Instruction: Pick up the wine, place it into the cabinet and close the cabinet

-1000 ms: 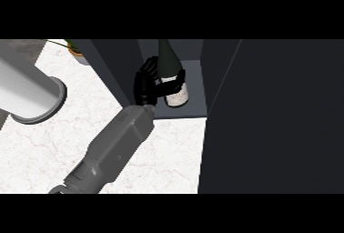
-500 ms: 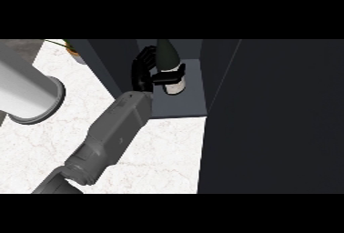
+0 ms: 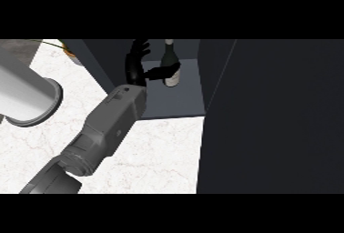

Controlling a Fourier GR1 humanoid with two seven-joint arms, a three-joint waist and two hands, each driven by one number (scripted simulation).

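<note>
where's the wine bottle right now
In the head view the wine bottle stands upright on the cabinet floor, near the top centre, just right of the open hand whose thumb reaches toward it.

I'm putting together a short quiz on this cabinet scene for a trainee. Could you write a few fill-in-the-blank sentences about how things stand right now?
1. The dark green wine bottle with a white label stands ____ on the grey floor of the dark open cabinet.
2. The black hand beside the bottle has its fingers ____.
3. The counter top is white ____.
4. A large white ____ shows at the view's left.

Missing words: upright; open; marble; cylinder
</note>
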